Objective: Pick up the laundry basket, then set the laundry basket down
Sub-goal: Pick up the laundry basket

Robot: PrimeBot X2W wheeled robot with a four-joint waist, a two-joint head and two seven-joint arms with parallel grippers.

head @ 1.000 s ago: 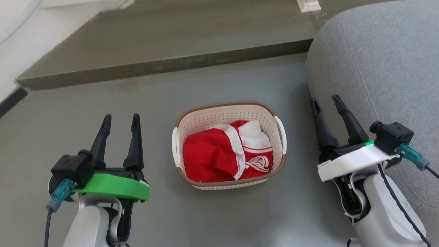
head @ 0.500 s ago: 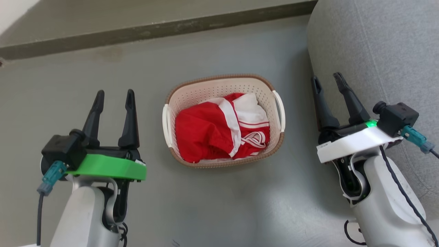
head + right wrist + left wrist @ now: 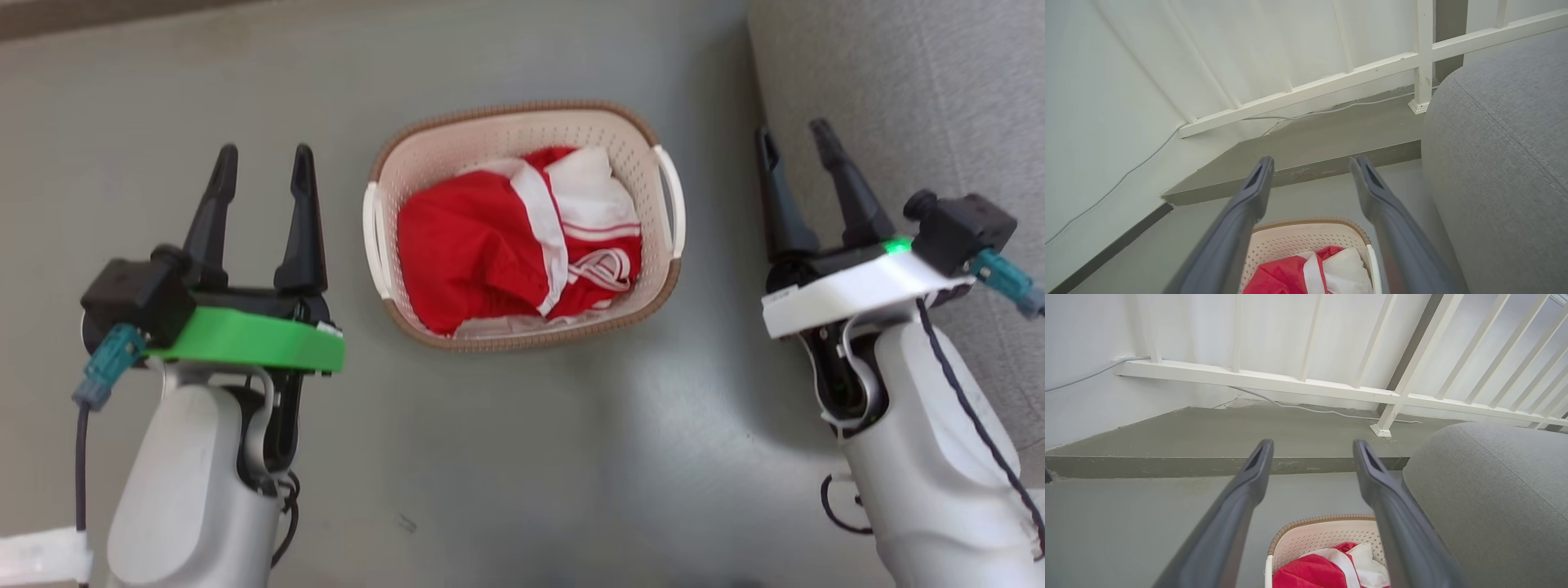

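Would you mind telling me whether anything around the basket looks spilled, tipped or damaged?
Nothing stands out: the cream perforated plastic laundry basket sits upright on the grey floor, its crumpled red-and-white garment wholly inside.

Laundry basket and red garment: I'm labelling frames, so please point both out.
laundry basket (image 3: 490, 137), head view, far inner wall.
red garment (image 3: 465, 253), head view, middle of the red cloth.

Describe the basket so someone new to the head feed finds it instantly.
Start at the big grey cushion on the right. Left of it, on the floor between the left gripper and right gripper, sits the basket. It is cream, perforated, brown-rimmed, and holds red-and-white clothes.
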